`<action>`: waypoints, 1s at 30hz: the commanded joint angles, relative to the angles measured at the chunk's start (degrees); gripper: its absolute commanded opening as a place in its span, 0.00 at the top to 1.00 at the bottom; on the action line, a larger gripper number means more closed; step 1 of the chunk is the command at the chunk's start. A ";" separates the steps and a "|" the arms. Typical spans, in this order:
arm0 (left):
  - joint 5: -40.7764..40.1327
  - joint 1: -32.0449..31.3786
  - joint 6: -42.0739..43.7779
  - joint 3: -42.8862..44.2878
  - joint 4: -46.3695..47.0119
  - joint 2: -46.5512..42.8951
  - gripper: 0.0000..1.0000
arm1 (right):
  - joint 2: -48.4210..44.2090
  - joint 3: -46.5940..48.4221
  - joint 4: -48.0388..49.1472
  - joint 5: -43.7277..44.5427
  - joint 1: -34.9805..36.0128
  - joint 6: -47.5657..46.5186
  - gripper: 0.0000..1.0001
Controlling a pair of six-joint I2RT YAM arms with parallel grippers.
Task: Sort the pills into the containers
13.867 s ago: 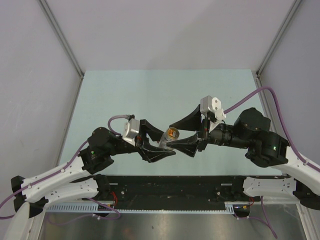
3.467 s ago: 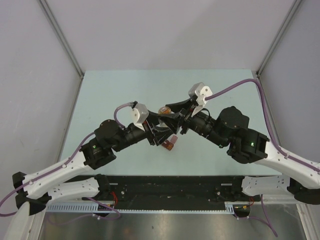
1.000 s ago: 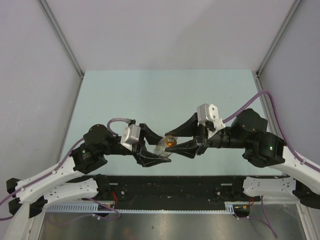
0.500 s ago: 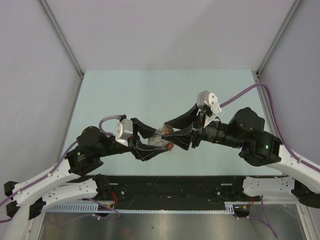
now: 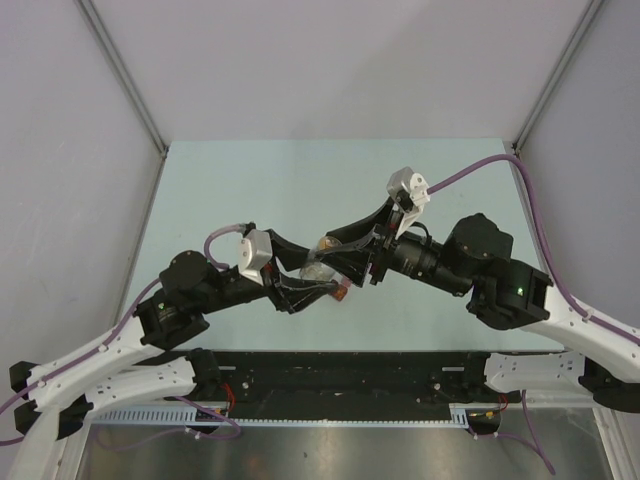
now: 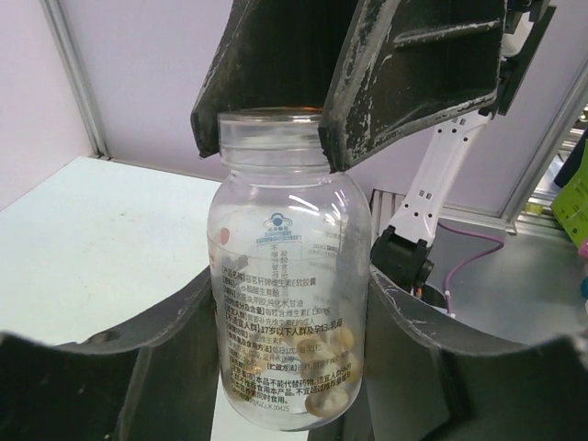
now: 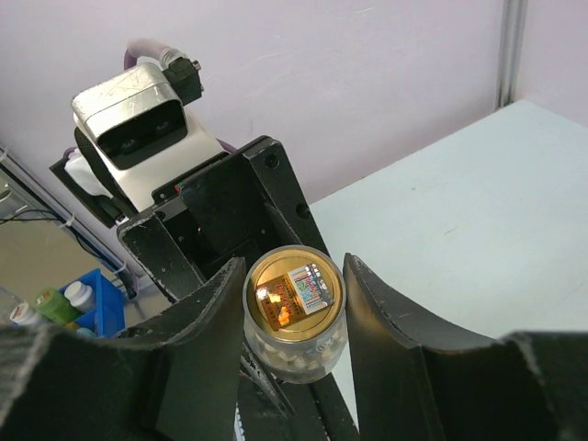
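Overlap of black fingers at the middle of the table (image 5: 220, 190) hides much from above. The clear bottle (image 5: 320, 267) is only a pale glint between the left gripper (image 5: 312, 281) and the right gripper (image 5: 339, 256). The dark red pill box (image 5: 341, 292) pokes out just near of them, its compartments unreadable. Since a second ago the bottle has shifted farther up the table and the right wrist has swung leftward.

In the left wrist view, the left fingers (image 6: 138, 367) press the upright bottle's lower body, with the pills (image 6: 312, 367) heaped at its bottom. The right arm's fingers (image 6: 404, 73) pinch its neck and block the far side.

In the right wrist view, both fingers (image 7: 193, 349) hug the bottle end-on. A golden disc (image 7: 294, 292) fills its mouth; whether it is a seal or the bottom is unclear.
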 commanded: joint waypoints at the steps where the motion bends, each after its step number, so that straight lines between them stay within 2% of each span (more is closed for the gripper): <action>1: -2.70 0.46 3.38 0.81 4.01 -0.27 1.00 | 0.76 1.89 -2.56 3.31 -0.04 2.38 0.84; 2: -2.61 0.37 3.47 0.81 4.01 -0.19 1.00 | 0.76 1.89 -2.48 2.51 -0.04 1.94 0.66; 4: -2.17 0.37 3.38 0.72 4.10 -0.01 0.99 | 0.32 1.89 -2.12 0.13 -0.04 0.80 0.53; 5: -1.82 0.37 3.47 0.81 4.01 0.08 1.00 | 0.14 1.89 -2.12 -0.48 -0.04 0.27 0.41; 11: 0.63 0.37 3.82 1.16 3.58 0.43 1.00 | -0.30 2.07 -5.02 -0.05 -0.04 -1.49 0.29; 18: 1.43 0.37 4.35 1.60 2.87 1.92 1.00 | -0.56 2.42 -8.62 -0.48 -0.13 -1.06 0.28; 21: 1.87 0.46 4.35 1.78 2.87 2.54 1.00 | -0.38 2.42 -9.68 -0.58 -0.13 -0.71 0.30; 24: 1.87 0.37 4.17 1.86 2.96 3.24 1.00 | -0.04 2.42 -10.29 -0.66 -0.13 -0.44 0.39; 25: 1.96 0.37 4.17 1.86 2.96 3.42 0.99 | 0.05 2.42 -10.38 -0.66 -0.13 -0.44 0.52; 27: 1.70 0.46 4.17 1.86 2.96 3.33 1.00 | 0.14 2.42 -10.56 -0.58 -0.13 -0.44 0.66; 28: 1.44 0.37 4.17 1.78 2.96 3.33 1.00 | 0.14 2.42 -11.00 -0.58 -0.04 -0.44 0.83; 29: 1.17 0.37 4.09 1.60 2.96 2.90 1.00 | 0.14 2.42 -11.09 -0.66 -0.13 -0.44 0.90; 30: 0.99 0.37 4.17 1.17 2.96 2.72 0.96 | -0.03 2.42 -11.26 1.08 -0.13 -0.36 0.95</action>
